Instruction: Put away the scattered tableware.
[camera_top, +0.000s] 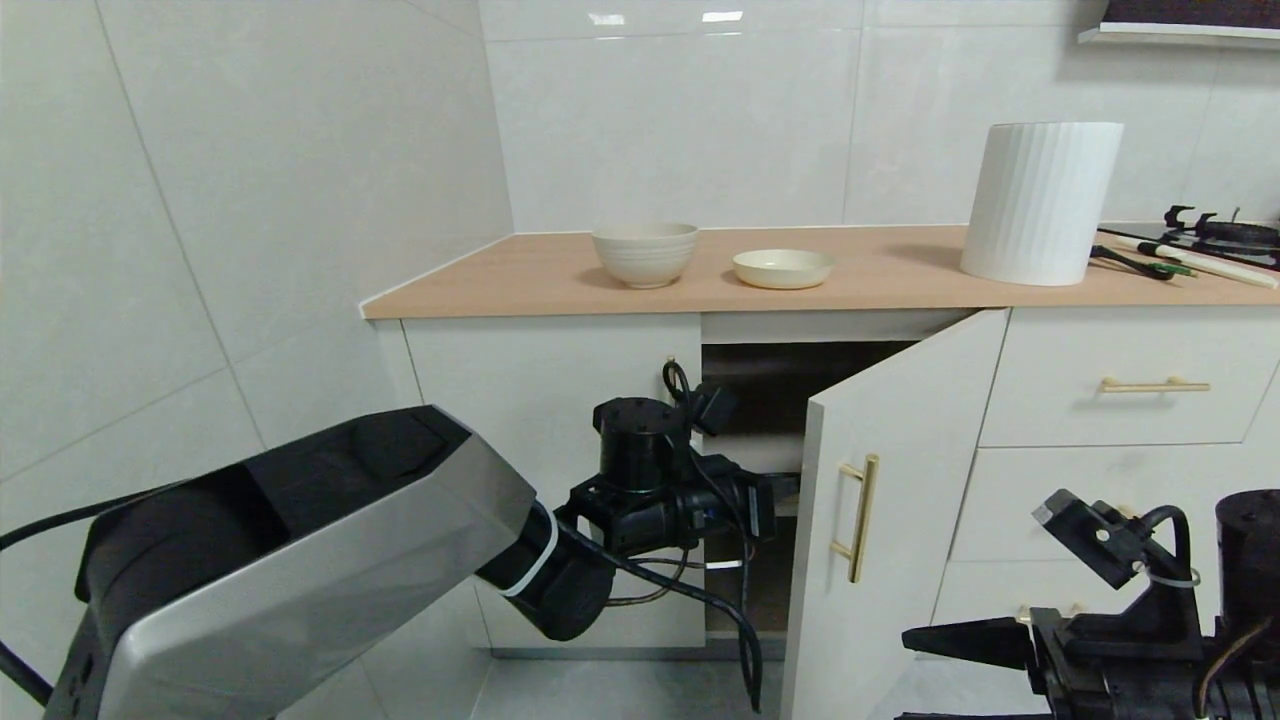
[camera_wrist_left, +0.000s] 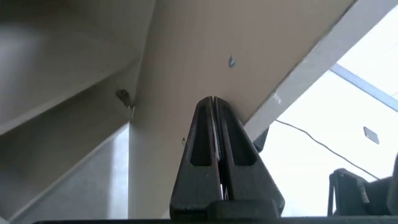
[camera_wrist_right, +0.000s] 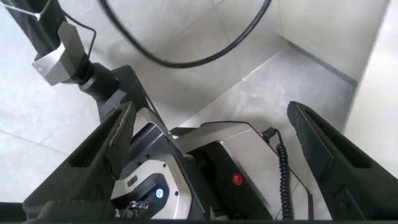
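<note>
Tableware not stowed yet: bowl (camera_top: 645, 253) and shallow dish (camera_top: 783, 268) sit side by side, apart, mid-countertop (camera_top: 900, 272), bowl to the left. Only the dish is directly above the open cabinet (camera_top: 790, 390).

Cabinet door (camera_top: 900, 480) is swung out toward the near side, hinged on its right, gold handle (camera_top: 858, 517) facing us. Looks like access prep, so the items can go inside.

Left gripper (camera_wrist_left: 213, 102): fingers pressed flat together, nothing between them, tips against a pale panel with a screw head in it. That arm is low in the cabinet opening, just left of the door. My read is that the pinched tips work as a pusher on the door's inner face rather than a grasp. Can't confirm which panel it is.

Right gripper (camera_wrist_right: 214, 134): spread wide, holding nothing, parked low at near right, well below the counter and pointing left. Likely staged for the first pick.

Far right on the counter: ribbed white canister (camera_top: 1040, 200) and some utensils (camera_top: 1150, 262) beside it. Utensil type is too small to tell.

Next call: free the left arm from the door, then raise an arm to the bowl. The door edge sits close to both arms, so there's a collision risk.
</note>
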